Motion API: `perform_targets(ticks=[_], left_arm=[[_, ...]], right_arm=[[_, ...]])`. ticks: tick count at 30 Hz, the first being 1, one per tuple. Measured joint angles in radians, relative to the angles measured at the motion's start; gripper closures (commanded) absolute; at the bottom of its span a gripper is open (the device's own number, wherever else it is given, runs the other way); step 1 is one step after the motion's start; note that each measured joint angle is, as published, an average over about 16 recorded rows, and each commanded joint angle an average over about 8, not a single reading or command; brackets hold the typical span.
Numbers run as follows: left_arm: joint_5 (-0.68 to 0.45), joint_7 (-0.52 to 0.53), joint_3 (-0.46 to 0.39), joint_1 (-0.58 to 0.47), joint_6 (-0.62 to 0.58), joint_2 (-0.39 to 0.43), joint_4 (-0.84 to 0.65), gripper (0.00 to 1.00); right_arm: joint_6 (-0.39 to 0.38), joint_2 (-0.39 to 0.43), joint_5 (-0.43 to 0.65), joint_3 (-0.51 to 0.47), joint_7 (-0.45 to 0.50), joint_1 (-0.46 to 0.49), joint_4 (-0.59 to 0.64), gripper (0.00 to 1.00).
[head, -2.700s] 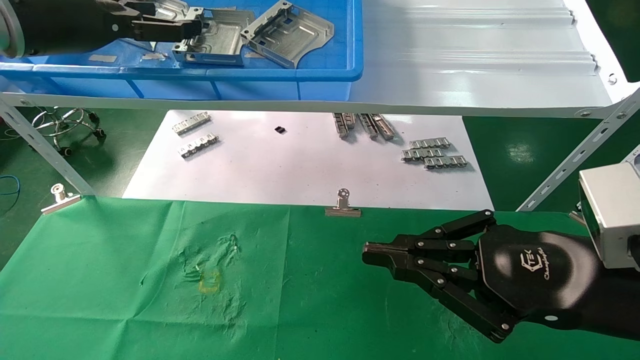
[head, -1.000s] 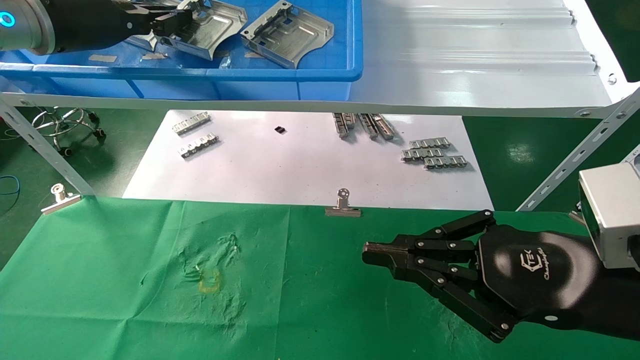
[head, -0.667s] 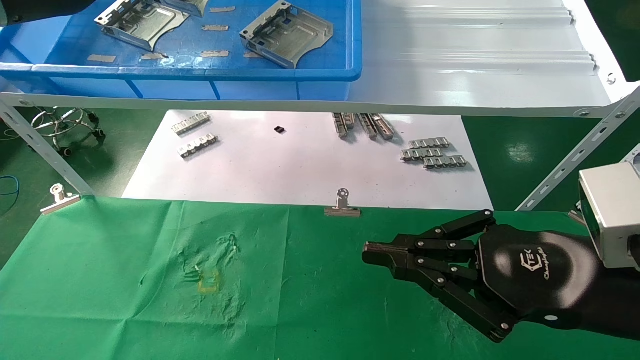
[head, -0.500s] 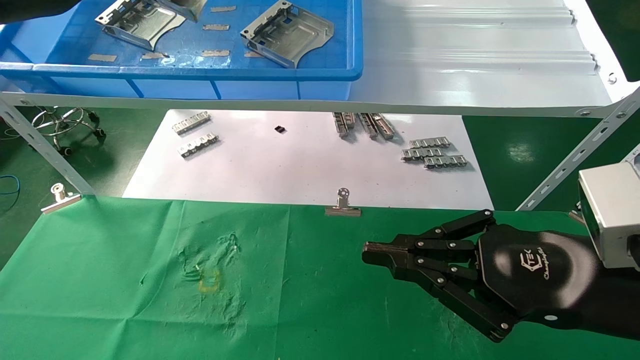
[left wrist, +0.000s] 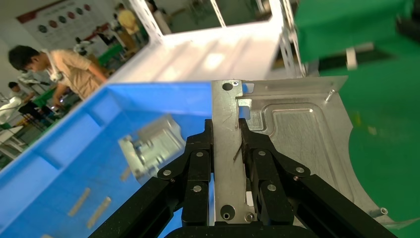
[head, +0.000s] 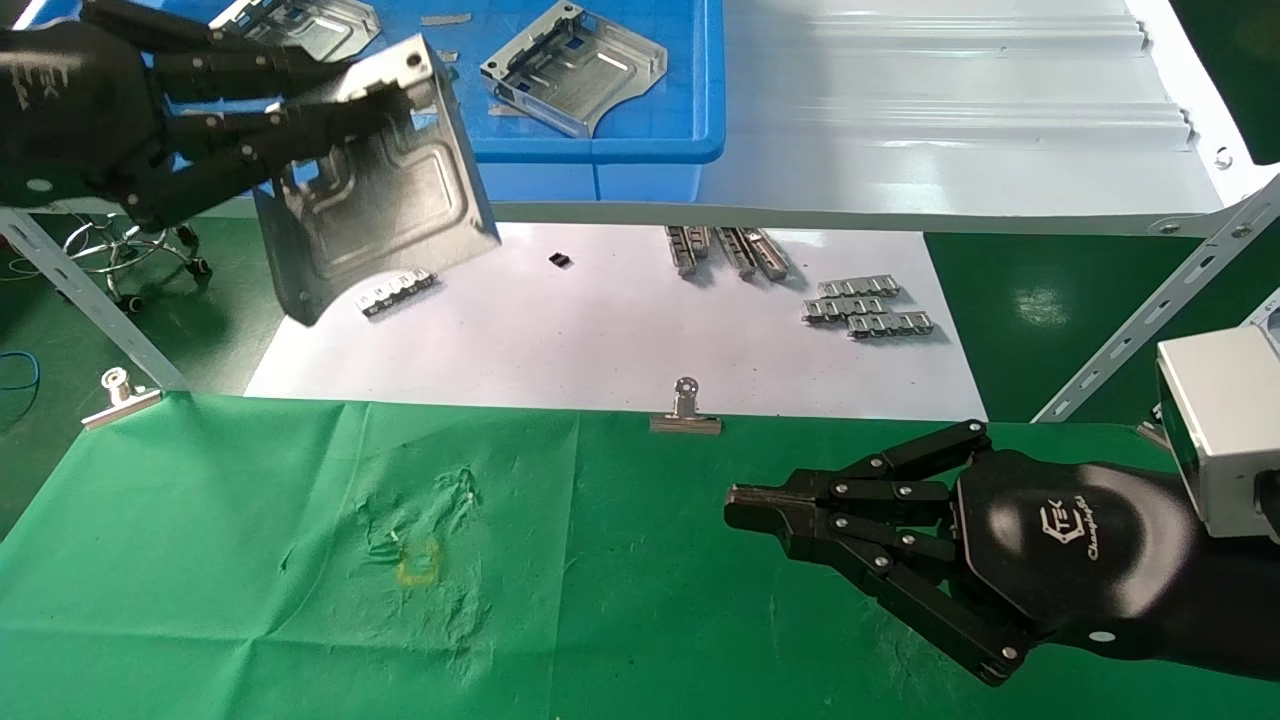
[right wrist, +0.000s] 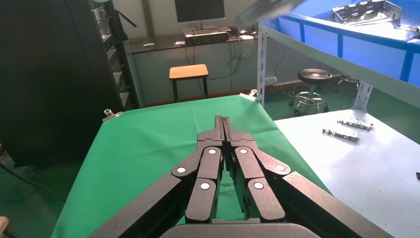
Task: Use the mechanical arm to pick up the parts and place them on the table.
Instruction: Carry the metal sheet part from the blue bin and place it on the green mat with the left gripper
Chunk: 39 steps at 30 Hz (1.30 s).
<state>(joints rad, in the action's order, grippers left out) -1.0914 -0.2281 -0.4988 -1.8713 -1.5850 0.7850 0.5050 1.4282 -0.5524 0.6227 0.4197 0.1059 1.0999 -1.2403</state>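
Observation:
My left gripper (head: 385, 100) is shut on the rim of a silver stamped plate (head: 385, 215) and holds it in the air, tilted, in front of the shelf edge at the far left. In the left wrist view the black fingers (left wrist: 198, 158) clamp the plate's flat rim (left wrist: 227, 148). Two more plates (head: 575, 65) (head: 300, 20) lie in the blue bin (head: 600, 150) on the shelf. My right gripper (head: 735, 508) is shut and empty, held still high over the green table (head: 250, 560) at the right. The right wrist view shows its fingertips (right wrist: 224, 121) pressed together.
A white sheet (head: 600, 340) beyond the green cloth carries small ridged silver strips (head: 868, 308). Binder clips (head: 685, 415) (head: 120, 395) pin the cloth's far edge. The pale grey ribbed shelf (head: 950, 110) overhangs the sheet, with slanted metal struts (head: 1150, 310) at each side.
My left gripper has lifted one plate out of the blue bin and carried it up and past the shelf edge. The right arm has not moved.

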Motion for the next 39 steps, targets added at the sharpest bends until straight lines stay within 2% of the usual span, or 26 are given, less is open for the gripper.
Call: perform_targets(ticks=[9, 14, 23, 39], left_arm=[[0.069, -0.104, -0.158, 0.120, -0.013, -0.100, 0.209, 1.00], [0.071, -0.167, -0.252, 0.173, 0.000, -0.120, 0.248, 1.00], [0.009, -0.296, -0.357, 0.213, 0.042, -0.077, 0.152, 1.00], [-0.065, -0.472, -0.395, 0.249, 0.130, 0.044, -0.050, 1.00]], right_arm=[[0.000, 0.000, 0.000, 0.000, 0.000, 0.000, 0.000, 1.00], [0.000, 0.000, 0.000, 0.000, 0.000, 0.000, 0.000, 1.00], [0.000, 0.000, 0.000, 0.000, 0.000, 0.000, 0.000, 1.00], [0.000, 0.000, 0.000, 0.000, 0.000, 0.000, 0.000, 1.00]])
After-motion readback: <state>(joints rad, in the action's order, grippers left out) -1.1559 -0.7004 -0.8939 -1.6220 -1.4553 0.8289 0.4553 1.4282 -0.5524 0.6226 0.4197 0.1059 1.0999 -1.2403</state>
